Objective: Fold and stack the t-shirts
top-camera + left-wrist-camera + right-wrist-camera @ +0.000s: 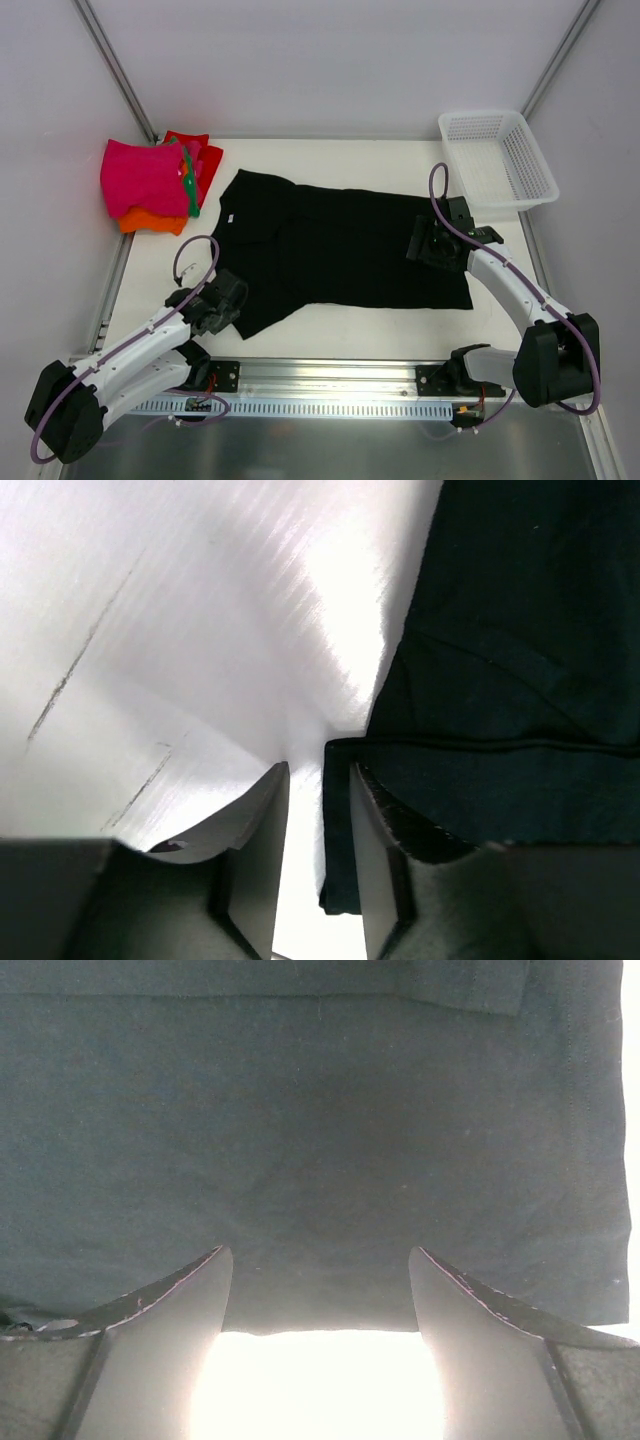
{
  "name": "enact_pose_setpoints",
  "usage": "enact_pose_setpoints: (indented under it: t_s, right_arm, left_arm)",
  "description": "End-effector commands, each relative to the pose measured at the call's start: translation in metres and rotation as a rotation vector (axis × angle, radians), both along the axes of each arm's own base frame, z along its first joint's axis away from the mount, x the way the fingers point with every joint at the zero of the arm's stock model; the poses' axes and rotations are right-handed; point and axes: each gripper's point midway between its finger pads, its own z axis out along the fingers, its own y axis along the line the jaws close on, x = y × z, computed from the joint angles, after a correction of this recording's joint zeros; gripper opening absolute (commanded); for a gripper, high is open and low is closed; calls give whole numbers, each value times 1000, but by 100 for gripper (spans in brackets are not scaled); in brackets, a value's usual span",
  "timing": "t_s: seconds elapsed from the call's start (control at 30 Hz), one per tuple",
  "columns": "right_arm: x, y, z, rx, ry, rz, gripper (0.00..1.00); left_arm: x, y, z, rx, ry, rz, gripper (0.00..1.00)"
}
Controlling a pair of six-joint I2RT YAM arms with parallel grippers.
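A large black t-shirt (340, 245) lies spread flat on the white table (350, 325), collar to the left with a small white neck label (229, 217). My left gripper (226, 300) is at its near-left sleeve. In the left wrist view the jaws (318, 770) stand narrowly open, with the sleeve's hem edge (338, 820) between them against the right finger. My right gripper (428, 240) hovers over the shirt's right end. In the right wrist view it (318, 1252) is wide open and empty, with the shirt (320, 1110) and its edge between the fingers.
Folded shirts are stacked at the back left: magenta-pink (145, 178) on top, orange (150, 222) below, red (203, 152) behind, a green edge (190, 188). A white mesh basket (497, 160) stands at the back right. A metal rail (330, 385) runs along the near edge.
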Motion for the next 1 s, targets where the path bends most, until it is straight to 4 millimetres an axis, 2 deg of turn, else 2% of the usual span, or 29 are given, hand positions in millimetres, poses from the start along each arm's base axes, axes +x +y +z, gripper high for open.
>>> enact_pose_setpoints:
  t_s: [0.0,0.2,0.37,0.6,0.73,0.83,0.97]
  right_arm:
    - [-6,-2,1,5,8,6,75]
    - [-7,-2,2,9,2,8,75]
    - [-7,-2,5,13,-9,9,76]
    - [-8,-2,4,12,-6,12,76]
    - [-8,-2,4,13,-6,11,76]
    - [-7,-3,3,11,-5,7,76]
    - [-7,-2,4,11,-8,10,76]
  left_arm:
    - [-6,9,-5,34,7,25,30]
    - [-5,7,-7,8,-16,28,34]
    - [-2,5,-8,-9,-35,29,54]
    - [3,-1,-13,-22,-46,12,54]
    - [4,-2,-14,-22,-48,9,50]
    - [5,-3,-14,-30,-50,5,42]
    - [5,-4,-13,-31,-50,-3,16]
